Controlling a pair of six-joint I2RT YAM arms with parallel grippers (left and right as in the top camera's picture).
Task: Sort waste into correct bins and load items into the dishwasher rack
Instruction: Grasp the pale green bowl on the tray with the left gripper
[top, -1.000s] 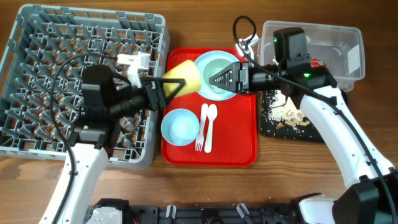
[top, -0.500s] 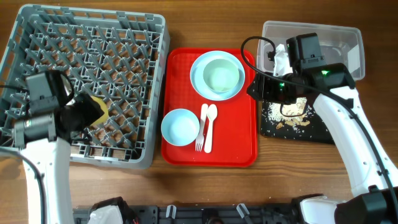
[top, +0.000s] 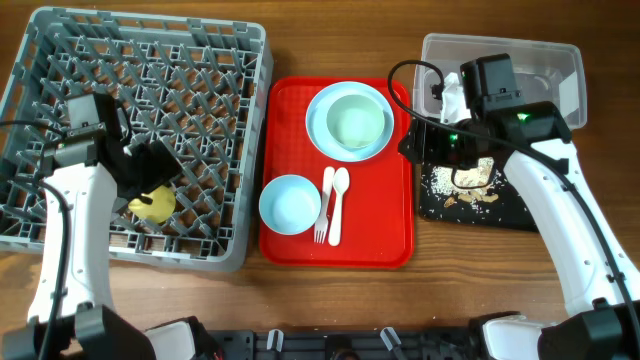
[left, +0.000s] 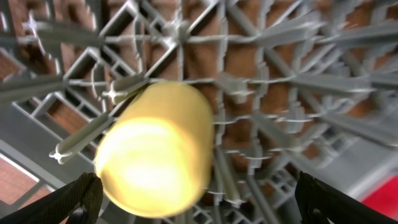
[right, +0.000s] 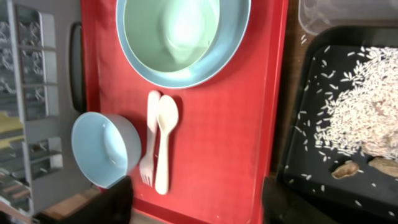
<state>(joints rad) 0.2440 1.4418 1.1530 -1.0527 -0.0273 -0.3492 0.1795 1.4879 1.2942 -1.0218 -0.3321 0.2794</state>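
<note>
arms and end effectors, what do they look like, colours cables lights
The left arm and right arm have smooth white links joined by boxy black motor housings. The left end effector and right end effector are black with dark tapered fingers. A thin black cable loops by the right wrist, and small green lights glow on that arm.

A: What lies among the pegs (left: 84, 138)?
B: A yellow cup (left: 155, 149), on its side in the grey rack (left: 280, 81). It's blurred; I can't tell which end faces us.
A: The left gripper (left: 199, 200)?
B: Fingers (left: 78, 200) spread wide, one in each bottom corner, not gripping the cup.
</note>
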